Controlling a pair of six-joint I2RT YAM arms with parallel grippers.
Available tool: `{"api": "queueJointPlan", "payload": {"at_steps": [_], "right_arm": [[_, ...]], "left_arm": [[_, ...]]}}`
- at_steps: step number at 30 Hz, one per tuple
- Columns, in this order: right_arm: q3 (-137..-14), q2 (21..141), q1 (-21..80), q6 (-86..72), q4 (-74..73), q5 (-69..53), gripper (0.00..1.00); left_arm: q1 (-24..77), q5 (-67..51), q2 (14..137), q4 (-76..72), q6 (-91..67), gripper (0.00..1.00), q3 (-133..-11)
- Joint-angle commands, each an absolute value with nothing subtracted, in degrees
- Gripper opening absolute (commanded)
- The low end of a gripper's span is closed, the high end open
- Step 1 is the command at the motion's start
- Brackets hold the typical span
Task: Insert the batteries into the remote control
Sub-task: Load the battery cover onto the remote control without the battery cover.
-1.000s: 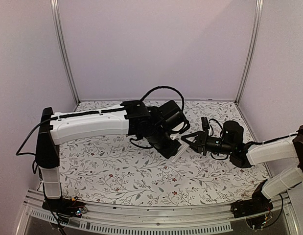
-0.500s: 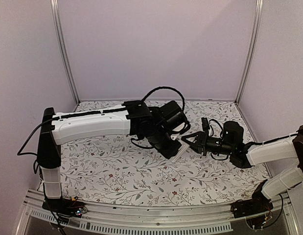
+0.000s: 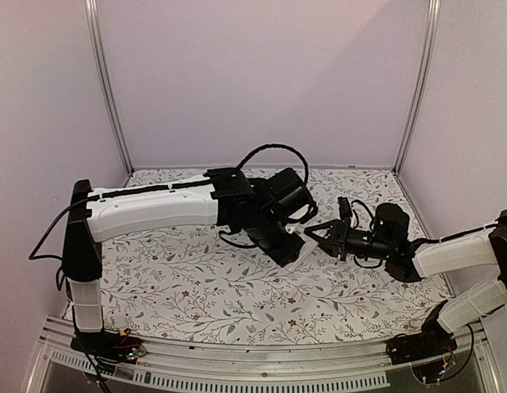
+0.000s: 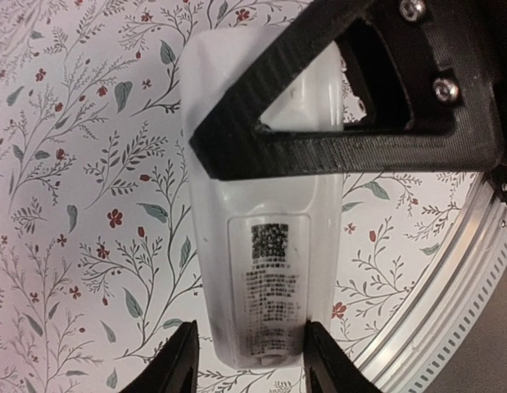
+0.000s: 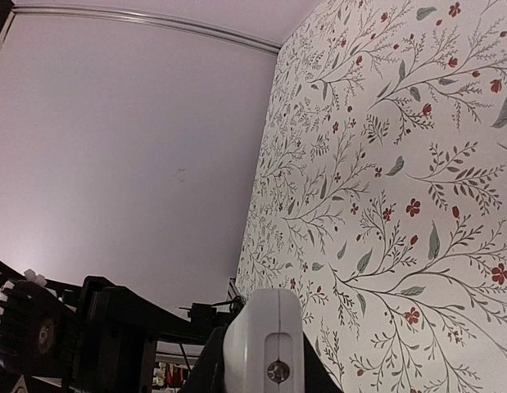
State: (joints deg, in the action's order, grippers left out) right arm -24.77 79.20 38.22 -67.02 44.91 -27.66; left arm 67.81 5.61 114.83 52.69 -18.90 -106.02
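remote control (image 4: 265,205): held between both grippers over the table (image 3: 196,278) | right gripper (image 3: 312,232): clamped tight on one end | left gripper (image 4: 251,360): other end closely flanked, grip or gap cannot be told

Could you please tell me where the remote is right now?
In the top view the remote is just right of centre, between the left gripper and right gripper.
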Motion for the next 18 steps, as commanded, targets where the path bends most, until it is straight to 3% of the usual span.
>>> {"api": "queueJointPlan", "payload": {"at_steps": [1,6,14,18], "right_arm": [[-25.14,78.55,38.16,-69.07,50.68,-29.0,0.0],[-24.98,78.57,38.05,-69.0,50.63,-29.22,0.0],[-24.87,78.57,37.28,-68.84,50.28,-29.71,0.0],[-25.04,78.66,37.29,-68.82,50.1,-29.84,0.0]], "left_arm": [[67.5,6.53,115.3,53.44,-18.61,0.46,-104.99],[67.49,6.83,114.47,53.33,-18.41,0.57,-105.01],[67.41,3.28,108.94,48.03,-17.15,0.99,-100.07],[67.18,1.79,105.34,44.37,-17.26,1.0,-96.96]]}}
